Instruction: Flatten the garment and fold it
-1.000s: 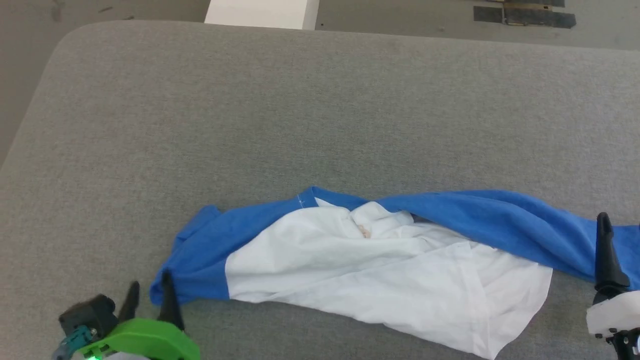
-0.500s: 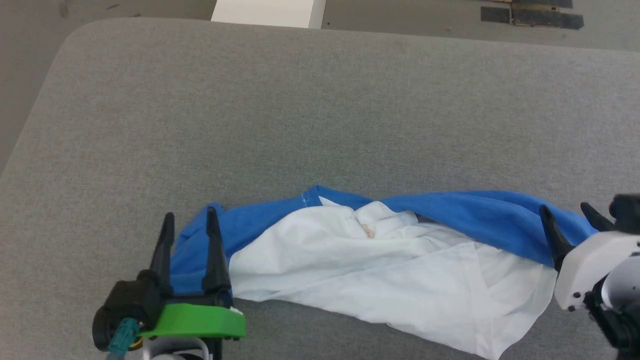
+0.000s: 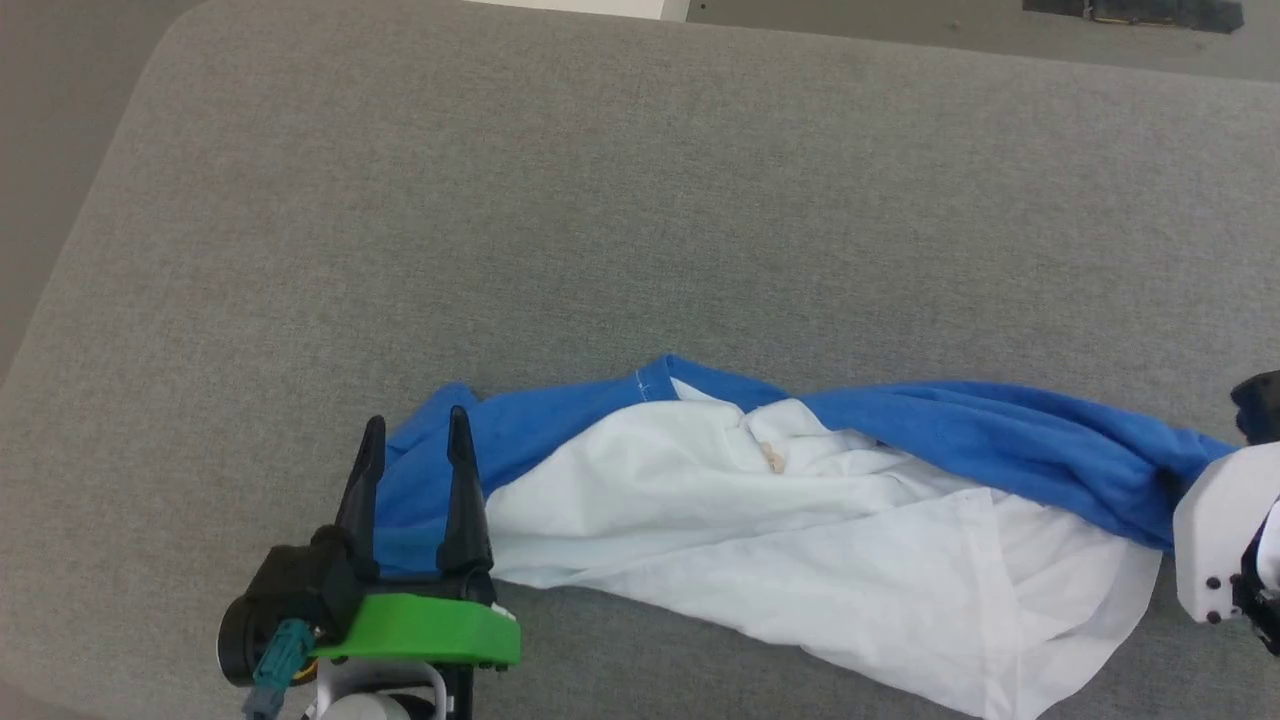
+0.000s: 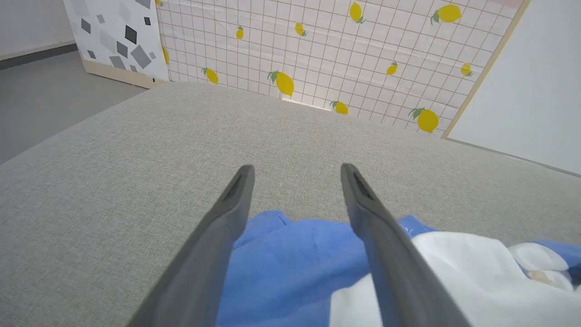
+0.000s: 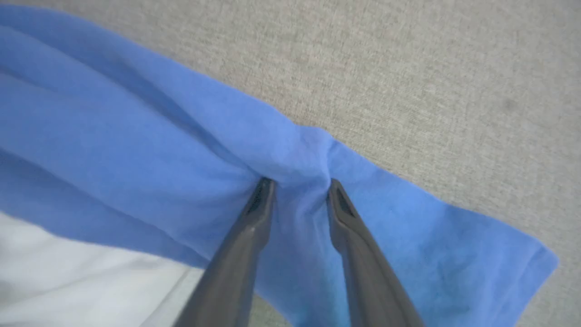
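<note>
With the right gripper (image 5: 299,181) we are pinching the blue sleeve (image 5: 136,113) of the soft white-and-blue jersey garment (image 3: 800,540), lying crosswise on the grey fabric table (image 3: 600,200); the left gripper (image 3: 415,418), fingers spread, is hovering over its opposite end.

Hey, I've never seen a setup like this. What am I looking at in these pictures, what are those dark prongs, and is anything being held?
This is a two-armed robot working on a shirt. The wide picture comes from a camera on its head, looking down at a grey padded table. The other two come from cameras on its wrists, each looking along that gripper's two dark fingers, which are the prongs you see. On the table lies a crumpled garment, white with blue shoulders and sleeves. The left gripper is open, with its fingers at the garment's blue end, and holds nothing. The right gripper pinches a bunch of blue sleeve between its fingertips.
</note>
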`<state>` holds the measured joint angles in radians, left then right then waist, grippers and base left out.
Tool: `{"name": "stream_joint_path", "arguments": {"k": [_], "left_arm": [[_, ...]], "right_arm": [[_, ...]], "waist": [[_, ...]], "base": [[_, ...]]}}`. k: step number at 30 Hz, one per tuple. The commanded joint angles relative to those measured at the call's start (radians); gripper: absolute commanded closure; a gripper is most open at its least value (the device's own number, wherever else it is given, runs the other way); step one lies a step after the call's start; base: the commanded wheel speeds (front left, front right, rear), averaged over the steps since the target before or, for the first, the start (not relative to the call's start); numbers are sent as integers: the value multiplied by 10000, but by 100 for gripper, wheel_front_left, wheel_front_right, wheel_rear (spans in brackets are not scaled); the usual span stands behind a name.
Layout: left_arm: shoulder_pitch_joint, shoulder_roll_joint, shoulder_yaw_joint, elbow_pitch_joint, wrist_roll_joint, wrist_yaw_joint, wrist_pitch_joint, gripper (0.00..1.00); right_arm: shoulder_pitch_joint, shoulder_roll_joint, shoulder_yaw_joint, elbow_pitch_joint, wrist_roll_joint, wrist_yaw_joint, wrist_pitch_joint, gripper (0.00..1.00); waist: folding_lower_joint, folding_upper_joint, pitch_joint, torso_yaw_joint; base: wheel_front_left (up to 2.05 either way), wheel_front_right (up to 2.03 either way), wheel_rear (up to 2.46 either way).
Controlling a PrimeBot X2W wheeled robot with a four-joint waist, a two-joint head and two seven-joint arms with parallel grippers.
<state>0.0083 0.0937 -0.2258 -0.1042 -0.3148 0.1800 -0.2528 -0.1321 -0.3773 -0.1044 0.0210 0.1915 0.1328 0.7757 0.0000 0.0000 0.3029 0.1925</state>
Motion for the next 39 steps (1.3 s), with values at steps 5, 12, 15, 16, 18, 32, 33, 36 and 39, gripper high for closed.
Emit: {"name": "stream_joint_path", "arguments": {"k": [5, 12, 15, 16, 18, 32, 33, 36, 39], "left_arm": [[-300, -50, 6, -16, 173, -76, -83, 0], [-872, -108, -174, 50, 195, -297, -86, 0], [-1147, -139, -314, 162, 220, -429, -87, 0], [-1225, -154, -351, 178, 227, -455, -87, 0], [-1397, -196, -452, 228, 239, -505, -88, 0], [-1663, -285, -716, 877, 323, -656, -89, 0], [-1640, -271, -715, 910, 326, -665, -89, 0], [-1512, -219, -645, 977, 300, -674, -89, 0], [-1334, -165, -600, 1010, 253, -683, -89, 0]], "right_arm": [[-974, -253, -605, -204, -188, -21, -1299, 100], [-2918, -1694, -1964, 1, -1004, -21, -2953, 100], [-3436, -2400, -2838, 752, -1809, -21, -3386, 100], [-3536, -2575, -3195, 992, -2130, -21, -3492, 100], [-3595, -3022, -3971, 1552, -3046, -21, -3892, 100], [-4032, -1377, -3866, 3773, -2613, -21, -5097, 0], [-4052, -1231, -3624, 3571, -2352, -21, -5092, 0], [-3808, -683, -2539, 2477, -1200, -21, -4799, 0], [-3059, -365, -1369, 985, -99, -21, -4049, 0]], "waist": [[0, 0, 151, -211], [0, 0, 766, -329], [0, 0, 1097, -244], [0, 0, 1196, -198], [0, 0, 1431, -79], [0, 0, 1249, -280], [0, 0, 1149, -323], [0, 0, 679, -517], [0, 0, 291, -684]], "base": [[0, 0, 0], [0, 0, 0], [0, 0, 0], [0, 0, 0], [0, 0, 0], [0, 0, 0], [0, 0, 0], [0, 0, 0], [0, 0, 0]]}}
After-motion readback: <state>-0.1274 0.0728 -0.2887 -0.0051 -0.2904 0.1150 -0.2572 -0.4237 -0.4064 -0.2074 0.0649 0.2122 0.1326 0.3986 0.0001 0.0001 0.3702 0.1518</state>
